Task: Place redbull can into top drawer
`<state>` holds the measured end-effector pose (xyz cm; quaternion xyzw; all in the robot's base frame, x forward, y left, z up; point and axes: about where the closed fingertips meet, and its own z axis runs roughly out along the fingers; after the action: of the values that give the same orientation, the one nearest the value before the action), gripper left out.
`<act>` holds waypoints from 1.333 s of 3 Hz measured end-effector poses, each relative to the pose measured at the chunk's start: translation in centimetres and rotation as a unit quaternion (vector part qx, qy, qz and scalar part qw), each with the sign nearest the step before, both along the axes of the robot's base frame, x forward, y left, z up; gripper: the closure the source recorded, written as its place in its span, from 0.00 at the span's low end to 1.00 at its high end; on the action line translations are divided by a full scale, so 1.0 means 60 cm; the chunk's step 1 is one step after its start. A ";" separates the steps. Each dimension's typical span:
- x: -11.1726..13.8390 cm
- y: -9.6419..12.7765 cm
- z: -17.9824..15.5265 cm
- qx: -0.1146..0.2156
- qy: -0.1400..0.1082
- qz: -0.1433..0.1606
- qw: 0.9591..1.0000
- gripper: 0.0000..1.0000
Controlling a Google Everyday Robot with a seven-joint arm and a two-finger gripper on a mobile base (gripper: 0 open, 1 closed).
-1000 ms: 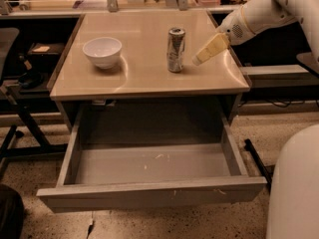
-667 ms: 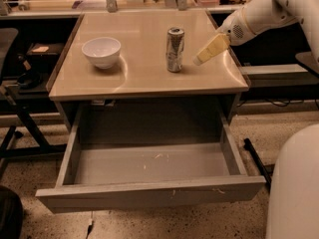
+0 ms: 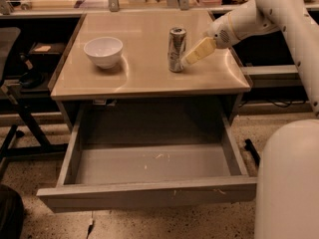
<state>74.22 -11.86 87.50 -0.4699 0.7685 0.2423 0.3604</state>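
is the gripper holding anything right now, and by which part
Cannot be told. The gripper is at the lower right side of the redbull can, which stands upright on the table.

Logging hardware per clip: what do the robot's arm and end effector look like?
The arm is smooth, rounded white casing with small dark dots along its side; no cables visible. The end effector, just right of the redbull can, is pale yellow and tapered.

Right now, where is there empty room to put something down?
The open drawer floor is all bare. On the table there is room between the bowl and the can, and along the front edge. It is crowded right of the can, where the tool sits close.
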 end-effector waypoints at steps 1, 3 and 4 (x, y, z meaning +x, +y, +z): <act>0.015 0.045 -0.014 0.017 0.003 0.024 1.000 0.00; 0.022 0.069 -0.028 0.028 0.011 0.035 0.999 0.18; 0.022 0.070 -0.029 0.028 0.011 0.035 0.999 0.41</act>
<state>75.52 -7.67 85.79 -0.4833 0.7484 0.2816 0.3564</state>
